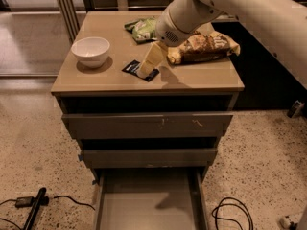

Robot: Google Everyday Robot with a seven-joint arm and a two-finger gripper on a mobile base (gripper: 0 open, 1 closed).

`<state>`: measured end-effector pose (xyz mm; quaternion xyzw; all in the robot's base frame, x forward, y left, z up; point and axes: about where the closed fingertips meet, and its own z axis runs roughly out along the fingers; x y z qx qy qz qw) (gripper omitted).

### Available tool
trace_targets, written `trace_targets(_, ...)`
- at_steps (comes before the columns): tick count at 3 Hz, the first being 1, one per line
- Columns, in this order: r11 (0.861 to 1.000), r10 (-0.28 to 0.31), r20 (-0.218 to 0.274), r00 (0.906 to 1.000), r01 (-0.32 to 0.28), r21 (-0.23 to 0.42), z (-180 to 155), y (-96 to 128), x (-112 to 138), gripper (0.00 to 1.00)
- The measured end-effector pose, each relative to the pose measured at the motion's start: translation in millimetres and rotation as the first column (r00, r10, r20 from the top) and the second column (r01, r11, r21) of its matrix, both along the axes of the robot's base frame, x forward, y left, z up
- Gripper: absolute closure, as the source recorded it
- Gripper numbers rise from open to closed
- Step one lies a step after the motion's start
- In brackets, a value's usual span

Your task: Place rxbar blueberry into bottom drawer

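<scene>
**Item:** rxbar blueberry (130, 68), a small, flat, dark navy wrapper with pale lettering. It lies flat on the cabinet top (196, 76) near the front edge, between the white bowl (91, 51) and the yellow-brown bag (204, 47). The green snack bag (141, 28) is further back.

**My gripper** (146, 69): angled down from the upper right, with its pale tip over the middle of the bar. I cannot tell how high it is or whether it is touching the wrapper. I also cannot tell from this view whether it stands apart or closed, because it reads as one pale wedge.

**Handling, as I judge it:**
- Light — the weight should be no trouble.
- Thin and low on the wood, so there is little height to catch. My tips would have to go right down to the surface.
- The foil wrapper is probably slick, and the bar inside firm but slightly bendable (it will not break).
- Best hold: across the short width at mid-length, not by the crimped ends, which would fold and slip.

**Destination:** bottom drawer (144, 202), pulled out below the two closed fronts, with its grey floor bare where I can see it — directly beneath the front edge.

**Risk:** I could nudge the bar sideways instead of gripping it.
</scene>
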<state>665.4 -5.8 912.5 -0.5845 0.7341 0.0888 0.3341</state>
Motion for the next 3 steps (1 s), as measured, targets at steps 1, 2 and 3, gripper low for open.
trace_targets(1, 0.999, 0.018, -0.043, 0.9989, -0.019, -0.029, -20, 18, 6, 0.0)
trace_targets(2, 0.998, 0.025, -0.079, 0.9966, -0.029, -0.048, -39, 32, 14, 0.0)
trace_targets(3, 0.998, 0.015, -0.1, 0.9949, -0.021, -0.059, -55, 44, 33, 0.0)
